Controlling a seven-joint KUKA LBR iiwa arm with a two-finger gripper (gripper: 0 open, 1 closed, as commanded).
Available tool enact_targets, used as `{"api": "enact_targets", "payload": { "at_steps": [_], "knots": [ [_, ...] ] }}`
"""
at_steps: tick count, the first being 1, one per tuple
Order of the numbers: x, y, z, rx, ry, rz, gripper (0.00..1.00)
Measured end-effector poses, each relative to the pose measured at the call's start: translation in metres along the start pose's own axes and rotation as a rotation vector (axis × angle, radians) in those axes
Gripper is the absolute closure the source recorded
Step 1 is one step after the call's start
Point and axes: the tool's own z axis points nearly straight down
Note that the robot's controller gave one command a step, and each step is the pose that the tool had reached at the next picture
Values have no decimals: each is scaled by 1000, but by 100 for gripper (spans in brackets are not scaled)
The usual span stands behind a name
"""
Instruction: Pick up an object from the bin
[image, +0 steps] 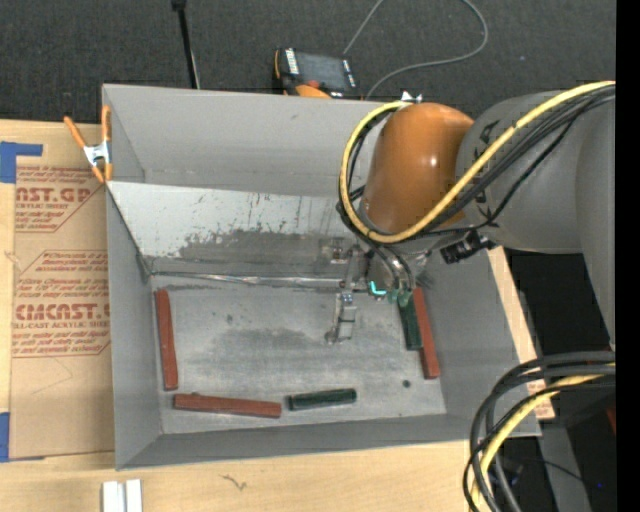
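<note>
My gripper (372, 312) hangs low over the bin floor, right of centre, and it is open with nothing between its fingers. One metal finger (344, 322) points down at bare floor. The other finger stands by the upper end of a dark green stick (410, 326), which lies lengthwise near the right wall. A red-brown stick (427, 342) lies right beside that green one, against the wall.
A red-brown stick (165, 340) lies along the left wall and another (227, 405) along the front wall. A second dark green stick (322, 399) lies next to it. The arm with its orange cover and cables overhangs the bin's right side.
</note>
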Motion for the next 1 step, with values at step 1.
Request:
{"api": "enact_targets", "payload": {
  "at_steps": [1],
  "knots": [
    [67,18,97,1,0,-203,0]
  ]
}}
